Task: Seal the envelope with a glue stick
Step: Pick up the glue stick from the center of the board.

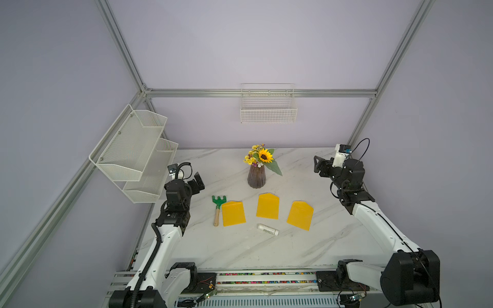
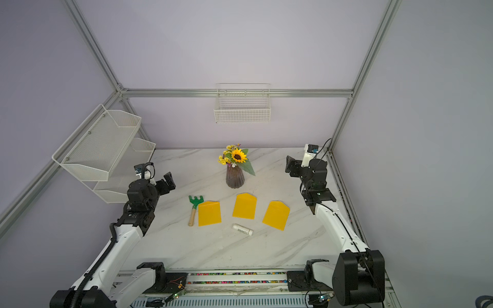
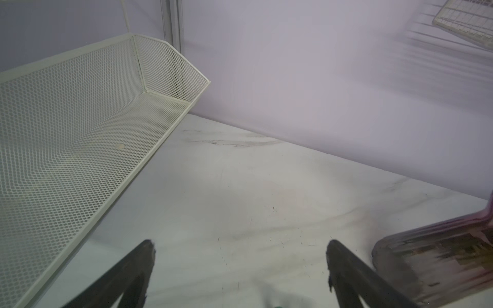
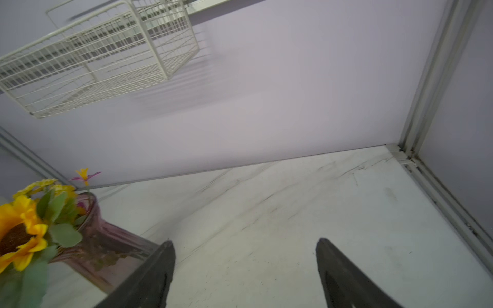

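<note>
Nothing looks begun. Above the tabletop, the left pincer and right pincer both gape wide, empty. Three envelopes lie untouched; the glue stick lies flat just in front of the middle one, ungrasped.

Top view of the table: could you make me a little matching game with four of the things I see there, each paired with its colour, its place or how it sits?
Things:
1. glue stick
2. toy rake
3. vase
4. wire basket

Descriptions:
A. hangs on the back wall
B. green head, wooden handle
C. white, lying on its side
D. upright, holding flowers

Pairs: 1-C, 2-B, 3-D, 4-A
</note>
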Motion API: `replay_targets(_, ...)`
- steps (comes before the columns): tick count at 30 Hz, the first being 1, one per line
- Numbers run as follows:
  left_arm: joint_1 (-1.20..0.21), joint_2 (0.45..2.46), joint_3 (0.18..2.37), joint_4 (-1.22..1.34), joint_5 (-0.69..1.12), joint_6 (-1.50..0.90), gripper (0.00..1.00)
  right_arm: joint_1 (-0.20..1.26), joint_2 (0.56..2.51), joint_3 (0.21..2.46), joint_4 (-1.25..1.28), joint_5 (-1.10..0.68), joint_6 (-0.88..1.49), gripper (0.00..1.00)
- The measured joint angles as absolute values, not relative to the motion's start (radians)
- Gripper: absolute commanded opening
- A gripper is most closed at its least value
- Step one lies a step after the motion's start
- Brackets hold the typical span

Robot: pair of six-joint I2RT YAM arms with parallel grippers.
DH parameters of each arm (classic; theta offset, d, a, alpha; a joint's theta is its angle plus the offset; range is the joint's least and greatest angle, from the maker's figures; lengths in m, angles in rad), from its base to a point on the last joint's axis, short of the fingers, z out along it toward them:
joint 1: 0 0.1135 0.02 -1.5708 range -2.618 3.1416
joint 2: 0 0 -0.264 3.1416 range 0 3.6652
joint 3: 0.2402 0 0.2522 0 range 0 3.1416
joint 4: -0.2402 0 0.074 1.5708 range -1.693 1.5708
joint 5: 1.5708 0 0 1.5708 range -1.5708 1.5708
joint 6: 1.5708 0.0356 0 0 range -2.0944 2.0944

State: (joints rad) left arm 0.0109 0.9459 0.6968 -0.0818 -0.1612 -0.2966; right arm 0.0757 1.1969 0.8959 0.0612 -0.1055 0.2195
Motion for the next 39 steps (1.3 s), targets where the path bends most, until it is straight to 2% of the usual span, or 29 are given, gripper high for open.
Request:
replay_targets(7, 0.011, 0.958, 0.831, -0.388, 0.022, -0.296, 1.0, 0.241, 1.177, 0.957, -0.253, -0.188, 0.208, 0.79)
replay_targets(16, 0.011, 0.988, 0.853, -0.5, 0.114, -0.258, 1.0, 0.494, 1.206, 0.984, -0.486, -0.194, 0.076, 0.7)
replay_targets(22, 0.011, 0.979, 0.853, -0.521, 0.12, -0.224, 1.0, 0.645, 1.225, 0.932, -0.526, -0.191, -0.089, 0.6)
replay_targets(28, 0.011, 0.971, 0.853, -0.53, 0.118, -0.213, 1.0, 0.784, 1.363, 0.928, -0.561, -0.138, -0.213, 0.51)
replay_targets(33, 0.011, 0.97, 0.853, -0.542, 0.111, -0.212, 1.0, 0.85, 1.478, 0.928, -0.581, -0.082, -0.239, 0.49)
replay_targets(39, 0.011, 0.966, 0.853, -0.541, 0.104, -0.21, 1.0, 0.874, 1.526, 0.926, -0.595, -0.041, -0.241, 0.49)
